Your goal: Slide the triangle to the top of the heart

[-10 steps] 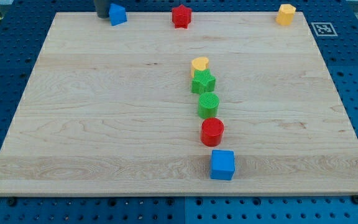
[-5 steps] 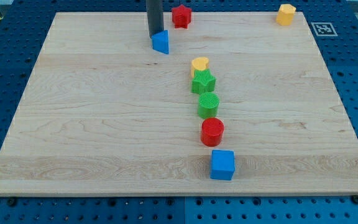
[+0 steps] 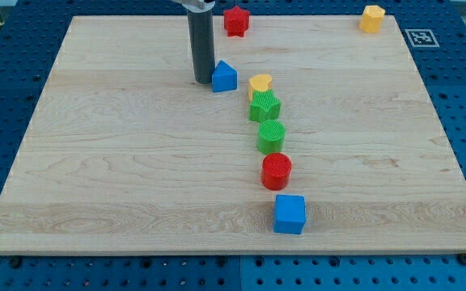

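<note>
Now my tip [image 3: 201,82] seems to touch the one blue triangle [image 3: 224,77], just left of the one yellow heart [image 3: 260,82].

Bare board on the view's left, block column from yellow heart [image 3: 260,82] to blue cube [image 3: 290,214] bars mid-right

Blue triangle [image 3: 224,77] lies left of yellow heart [image 3: 260,82].

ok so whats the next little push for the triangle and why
Probably move my tip round to the blue triangle's lower-left side and nudge it up and toward the view's right. The triangle sits left of the yellow heart, at about its level, not above it, and my tip is against its left side, so pushing straight on would likely ram it into the heart.
</note>
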`<state>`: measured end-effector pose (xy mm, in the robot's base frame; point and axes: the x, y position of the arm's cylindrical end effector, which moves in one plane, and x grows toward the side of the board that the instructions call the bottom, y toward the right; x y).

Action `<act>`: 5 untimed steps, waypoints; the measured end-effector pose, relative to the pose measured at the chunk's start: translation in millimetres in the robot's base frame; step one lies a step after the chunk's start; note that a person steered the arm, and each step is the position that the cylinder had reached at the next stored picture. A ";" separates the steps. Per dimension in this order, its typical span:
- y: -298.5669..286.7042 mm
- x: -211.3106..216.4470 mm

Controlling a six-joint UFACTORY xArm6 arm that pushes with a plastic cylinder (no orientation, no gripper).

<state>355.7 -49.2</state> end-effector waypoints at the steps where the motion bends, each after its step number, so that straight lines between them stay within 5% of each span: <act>1: 2.0 1.8; 5: 51.3 6.3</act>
<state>362.1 2.1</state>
